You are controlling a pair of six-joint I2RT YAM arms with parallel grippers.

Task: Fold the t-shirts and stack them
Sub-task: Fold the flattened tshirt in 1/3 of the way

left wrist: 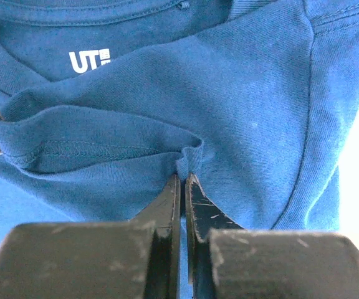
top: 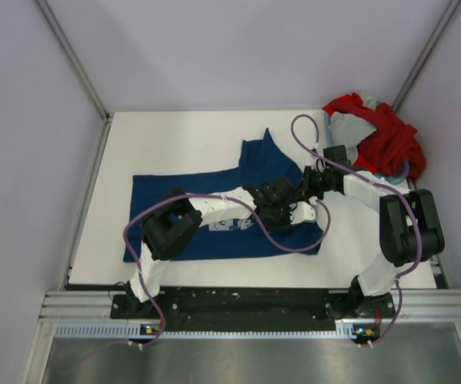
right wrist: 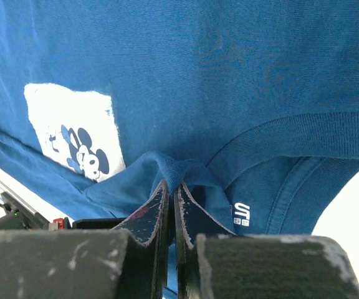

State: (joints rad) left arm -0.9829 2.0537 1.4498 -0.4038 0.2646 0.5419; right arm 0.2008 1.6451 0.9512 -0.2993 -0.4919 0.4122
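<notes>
The navy blue t-shirt (top: 182, 192) lies spread across the white table, one sleeve (top: 262, 156) pointing to the back. Its pale mouse print (right wrist: 73, 134) shows in the right wrist view. My left gripper (top: 274, 206) is over the shirt's right part and is shut on a raised fold of navy cloth (left wrist: 189, 159) near the collar label (left wrist: 89, 61). My right gripper (top: 306, 186) is close beside it and is shut on another pinch of navy cloth (right wrist: 167, 168) next to the collar (right wrist: 291, 134). Red (top: 386, 136) and grey (top: 350, 128) shirts lie heaped at the back right.
The red and grey heap sits in a light blue basket (top: 401, 172) at the back right corner. Purple cables (top: 302, 136) loop over the shirt from both arms. The table (top: 174, 136) has walls at the left, back and right.
</notes>
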